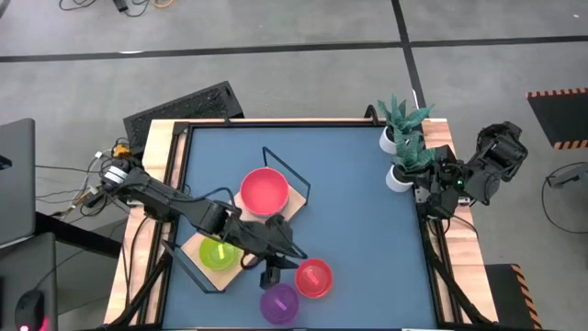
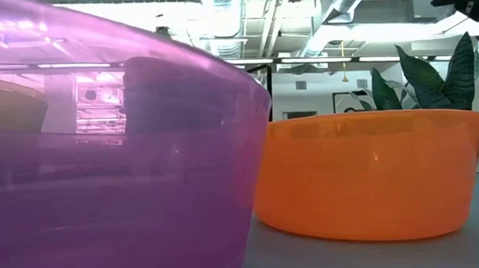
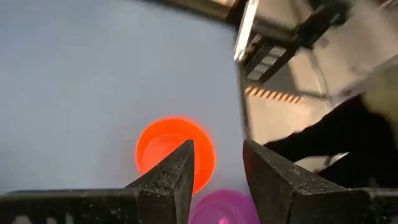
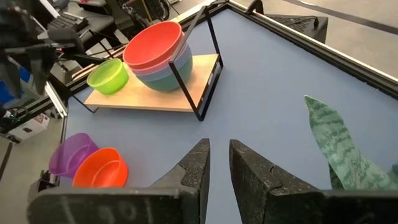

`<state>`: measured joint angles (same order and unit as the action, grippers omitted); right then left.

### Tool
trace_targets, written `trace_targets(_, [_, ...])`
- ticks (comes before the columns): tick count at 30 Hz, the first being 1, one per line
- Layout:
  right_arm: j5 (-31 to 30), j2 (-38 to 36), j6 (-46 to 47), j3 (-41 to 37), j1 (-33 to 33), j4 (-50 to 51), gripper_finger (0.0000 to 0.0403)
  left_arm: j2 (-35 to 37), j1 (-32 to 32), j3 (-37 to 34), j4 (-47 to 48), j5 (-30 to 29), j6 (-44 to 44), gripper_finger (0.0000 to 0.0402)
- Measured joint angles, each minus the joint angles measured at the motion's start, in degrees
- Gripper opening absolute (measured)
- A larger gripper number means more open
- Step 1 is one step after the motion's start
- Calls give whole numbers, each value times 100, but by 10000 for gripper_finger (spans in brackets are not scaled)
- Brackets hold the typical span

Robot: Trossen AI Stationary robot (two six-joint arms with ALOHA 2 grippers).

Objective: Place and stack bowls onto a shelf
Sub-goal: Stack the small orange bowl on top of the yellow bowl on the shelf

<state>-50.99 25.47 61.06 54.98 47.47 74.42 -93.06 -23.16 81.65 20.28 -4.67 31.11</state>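
Note:
The shelf [image 1: 241,241] is a light wooden board with a black wire frame, lying slantwise at the table's near left. On it stands a stack of large bowls [image 4: 157,55], red on top, with pink and blue below. A lime green bowl [image 1: 219,253] sits beside the stack. A small red bowl [image 1: 313,278] and a purple bowl [image 1: 278,303] rest on the blue tabletop near the front edge. My left gripper [image 1: 275,272] is open and empty, just left of the red bowl [image 3: 174,152], above the purple bowl [image 3: 224,210]. My right gripper [image 4: 219,165] waits partly open at the table's right edge.
Two white pots with green plants [image 1: 402,147] stand at the table's far right corner, close to my right arm. The shelf's wire frame [image 4: 208,68] rises at the board's end. The purple bowl [image 2: 101,158] and the red bowl [image 2: 365,172] stand side by side.

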Motion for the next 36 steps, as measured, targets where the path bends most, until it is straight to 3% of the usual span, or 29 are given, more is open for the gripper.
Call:
trace_targets(10, [9,-2,2,0,1,25,88,-339,-87,-20,-22,-130,-54,120])
trace_targets(20, [13,0,-2,0,1,30,88,-476,-85,6,-743,90,175,120])
trace_targets(36, [11,0,-22,0,-1,71,88,-474,-85,6,-637,-317,1649,112])
